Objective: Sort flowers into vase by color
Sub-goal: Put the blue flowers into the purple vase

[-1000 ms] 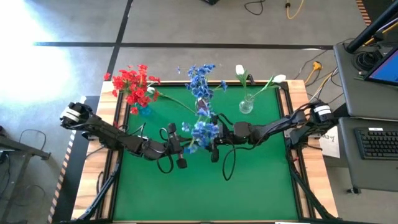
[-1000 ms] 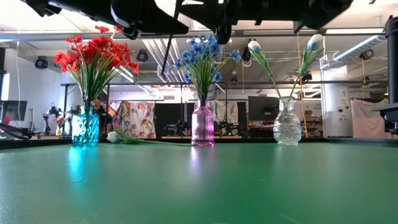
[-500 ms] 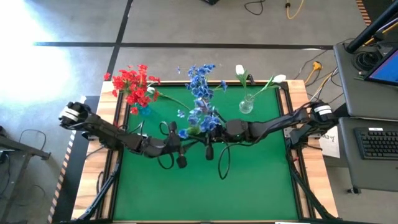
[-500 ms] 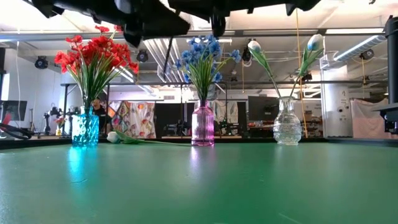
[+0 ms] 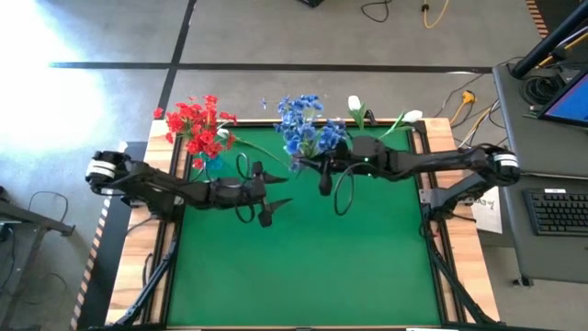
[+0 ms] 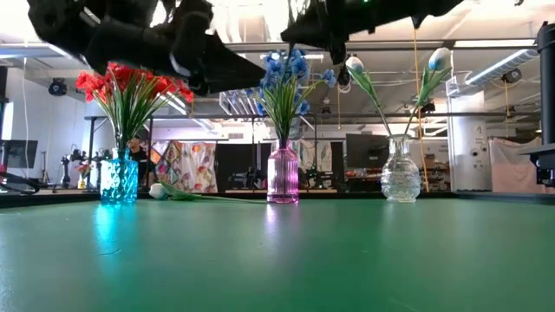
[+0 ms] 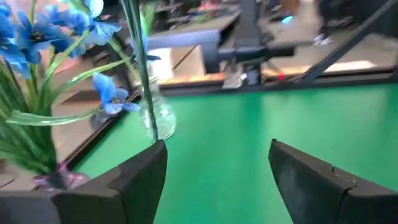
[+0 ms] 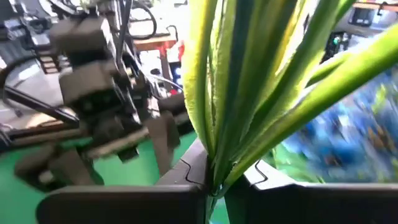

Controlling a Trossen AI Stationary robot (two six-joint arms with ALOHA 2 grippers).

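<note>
My right gripper [image 5: 309,163] is shut on a bunch of blue flowers [image 5: 322,138], held in the air next to the blue flowers [image 5: 294,110] that stand in the pink vase [image 6: 283,175]. My left gripper [image 5: 278,189] stands open just left of it, with nothing between its fingers [image 7: 140,180]. Red flowers [image 5: 196,124] stand in the blue vase [image 6: 119,179]. White flowers [image 5: 355,104] stand in the clear vase [image 5: 364,154]. One white flower [image 6: 159,191] lies flat on the table near the blue vase. My right gripper pinches the bunch's green stems [image 8: 211,171] between its two fingers. The fingers come in level from the table's right and lie across the stems. The bunch is lifted clear of the table, and its blue blooms [image 8: 323,134] stand beyond the fingers.
The three vases stand in a row along the green mat's far edge [image 5: 303,138]. The lying white flower's stem [image 5: 262,147] runs along the mat from the blue vase toward the pink one. The near half of the mat [image 5: 303,267] lies bare.
My left gripper has opened, let go of the blue bunch, and swung toward the far edge. My right gripper has shut on the stems and carried the bunch up and toward the far edge, beside the pink vase's flowers.
</note>
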